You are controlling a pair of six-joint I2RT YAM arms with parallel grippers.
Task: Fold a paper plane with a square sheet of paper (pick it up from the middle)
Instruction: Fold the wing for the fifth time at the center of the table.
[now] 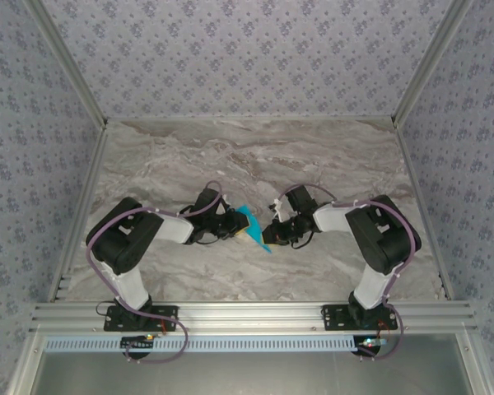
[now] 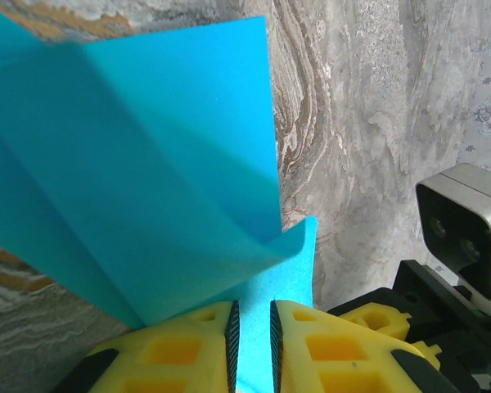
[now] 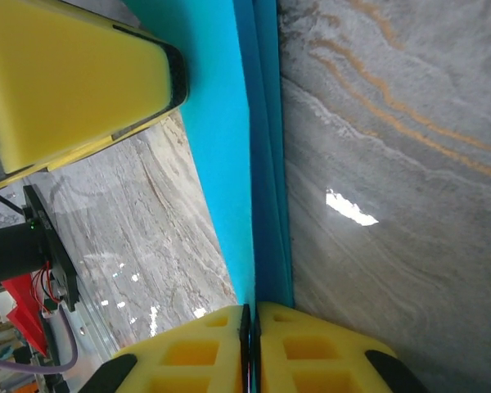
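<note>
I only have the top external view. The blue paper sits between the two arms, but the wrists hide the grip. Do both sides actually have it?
Observer: In the left wrist view, the left fingers stand on either side of an edge of the sheet of paper. There is a narrow slot between them with blue paper in it.
Operator: And the right?
Observer: The right fingers are pressed together, and the paper's edge runs down into the seam between them.
Operator: Is the sheet flat or folded?
Observer: Folded. The right wrist view shows several layers edge-on, side by side.
</note>
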